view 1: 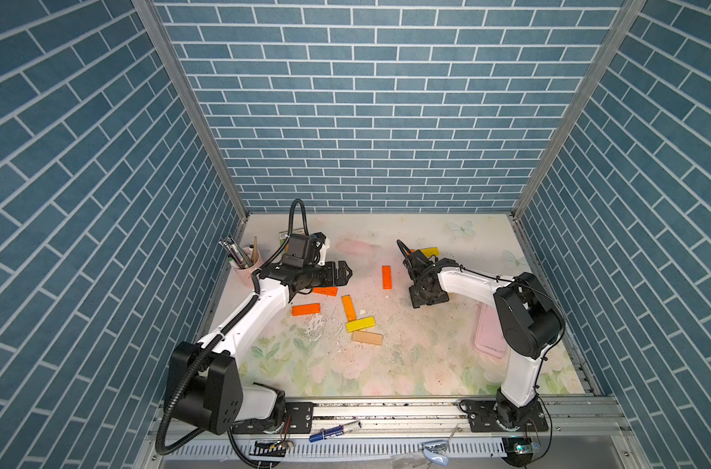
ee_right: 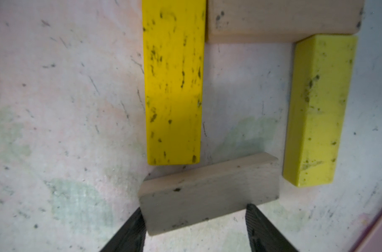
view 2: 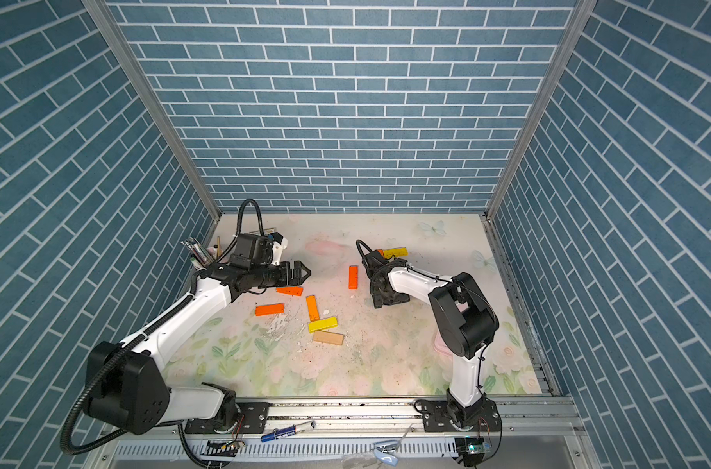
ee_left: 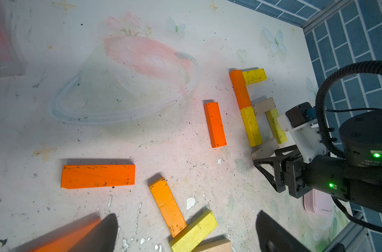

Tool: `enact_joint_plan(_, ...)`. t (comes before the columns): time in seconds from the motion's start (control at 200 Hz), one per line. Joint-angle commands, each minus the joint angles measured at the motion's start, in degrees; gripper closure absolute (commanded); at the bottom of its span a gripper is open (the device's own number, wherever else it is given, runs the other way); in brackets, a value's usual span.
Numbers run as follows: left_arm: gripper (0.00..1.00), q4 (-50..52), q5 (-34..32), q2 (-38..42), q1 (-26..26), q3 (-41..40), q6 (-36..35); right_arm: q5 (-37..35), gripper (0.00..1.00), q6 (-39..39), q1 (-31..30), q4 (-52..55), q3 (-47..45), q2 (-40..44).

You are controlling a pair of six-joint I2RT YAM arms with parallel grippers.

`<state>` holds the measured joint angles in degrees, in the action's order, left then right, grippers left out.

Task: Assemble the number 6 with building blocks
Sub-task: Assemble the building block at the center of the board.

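A partial number 6 lies under my right wrist: in the left wrist view an orange bar (ee_left: 240,89), a yellow top bar (ee_left: 254,76), a yellow bar (ee_left: 251,126), a tan middle bar (ee_left: 264,105) and a yellow side bar (ee_left: 276,126). A tilted tan bar (ee_right: 207,192) lies at its lower end. My right gripper (ee_right: 195,209) is open; one fingertip touches this bar's end, the other its lower edge. Loose building blocks lie mid-table: orange (view 1: 386,277), orange (view 1: 306,309), light orange (view 1: 349,307), yellow (view 1: 360,324), tan (view 1: 367,338). My left gripper (view 1: 347,273) hovers open and empty above them.
A pink tray (view 1: 488,337) lies beside the right arm near the right wall. A pink cup of pens (view 1: 246,264) stands at the left wall behind the left arm. Another orange bar (view 1: 325,291) lies partly under the left wrist. Blue brick walls close three sides.
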<state>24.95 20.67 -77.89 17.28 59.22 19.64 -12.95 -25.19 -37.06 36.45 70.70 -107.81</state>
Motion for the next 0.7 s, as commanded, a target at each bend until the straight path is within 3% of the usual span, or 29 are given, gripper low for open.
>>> enact_joint_plan(0.0, 0.01, 0.46, -0.13, 1.02, 0.30, 0.98, -0.32, -0.76, 0.29, 0.05, 0.52, 0.83, 1.26, -1.33)
enact_joint_plan(0.69, 0.01, 0.54, -0.14, 1.02, 0.30, 0.98, -0.35, -1.81, 0.30, -1.24, 1.20, 1.21, 2.08, -2.32)
